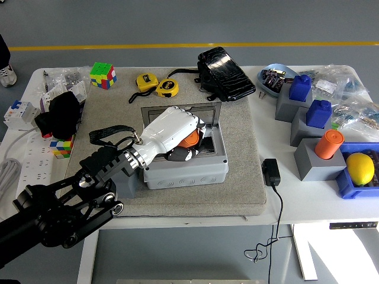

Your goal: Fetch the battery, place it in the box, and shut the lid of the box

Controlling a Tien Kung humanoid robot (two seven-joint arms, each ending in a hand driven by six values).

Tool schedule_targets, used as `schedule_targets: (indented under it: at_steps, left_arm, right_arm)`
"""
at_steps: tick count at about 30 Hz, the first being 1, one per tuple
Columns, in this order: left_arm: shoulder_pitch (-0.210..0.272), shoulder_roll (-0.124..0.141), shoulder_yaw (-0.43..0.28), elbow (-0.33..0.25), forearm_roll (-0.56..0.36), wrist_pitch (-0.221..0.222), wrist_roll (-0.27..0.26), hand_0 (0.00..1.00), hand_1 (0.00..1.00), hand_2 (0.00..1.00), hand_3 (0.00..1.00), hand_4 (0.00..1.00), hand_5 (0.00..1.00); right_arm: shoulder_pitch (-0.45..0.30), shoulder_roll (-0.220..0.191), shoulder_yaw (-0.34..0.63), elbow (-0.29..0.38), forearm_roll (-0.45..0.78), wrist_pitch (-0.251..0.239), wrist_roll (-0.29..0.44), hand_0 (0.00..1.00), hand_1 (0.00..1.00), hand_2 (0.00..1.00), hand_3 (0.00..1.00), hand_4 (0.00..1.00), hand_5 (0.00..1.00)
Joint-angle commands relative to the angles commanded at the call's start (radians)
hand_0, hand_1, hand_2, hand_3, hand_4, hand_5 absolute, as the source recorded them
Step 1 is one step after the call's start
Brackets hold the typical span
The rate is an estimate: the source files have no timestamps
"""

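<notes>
White surface (308, 195) under a grey mat (237, 177) carries the grey box (185, 168) — its lid (181, 110) open at the far side. Reaching in from the left, the left hand (172, 133) is curled around the orange battery (189, 139), holding it inside the box's opening. Two yellow tape measures (157, 84) lie beyond the box.
</notes>
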Motion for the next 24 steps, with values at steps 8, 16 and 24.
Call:
schedule_targets:
  at_steps: [8, 16, 24]
  left_arm:
    - [0.000, 0.000, 0.016, 0.009, 0.002, -0.015, -0.001, 0.036, 0.098, 0.255, 0.287, 0.625, 0.002]
    - [0.003, 0.001, 0.019, 0.009, -0.017, -0.012, -0.017, 0.115, 0.215, 0.327, 0.354, 0.649, 0.002]
    - [-0.001, 0.004, 0.017, 0.011, -0.030, -0.011, -0.031, 0.190, 0.426, 0.463, 0.480, 0.705, 0.002]
  right_arm:
    - [0.000, -0.003, 0.006, 0.000, -0.007, 0.000, -0.003, 0.850, 0.833, 0.791, 0.820, 0.998, 0.998]
    - [-0.001, -0.004, 0.000, 0.000, -0.001, 0.002, -0.002, 0.851, 0.832, 0.791, 0.819, 0.998, 0.998]
    - [0.000, -0.004, -0.001, 0.000, 0.001, 0.003, -0.002, 0.851, 0.833, 0.791, 0.818, 0.998, 0.998]
